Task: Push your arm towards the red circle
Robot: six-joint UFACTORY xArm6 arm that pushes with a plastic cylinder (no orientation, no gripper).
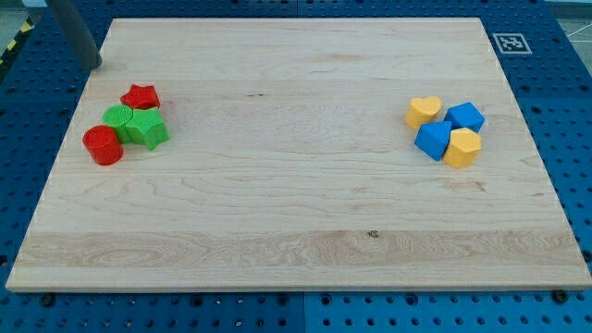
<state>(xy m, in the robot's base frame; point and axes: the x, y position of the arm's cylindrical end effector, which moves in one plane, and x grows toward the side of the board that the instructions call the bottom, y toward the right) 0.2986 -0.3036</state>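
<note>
The red circle [103, 145], a short red cylinder, sits on the wooden board [296, 213] near its left edge. Touching it on the upper right are a green round block [118, 118] and a green star block [146, 129], with a red star block [141, 96] above them. My rod comes down at the view's top left, and my tip [92, 67] rests just off the board's left edge, above the red circle and up-left of the red star.
At the view's right sit a yellow heart [424, 111], a blue block [465, 117], a blue triangular block [433, 140] and a yellow hexagon block [462, 147], bunched together. A black-and-white marker tag [511, 43] lies beyond the board's top right corner.
</note>
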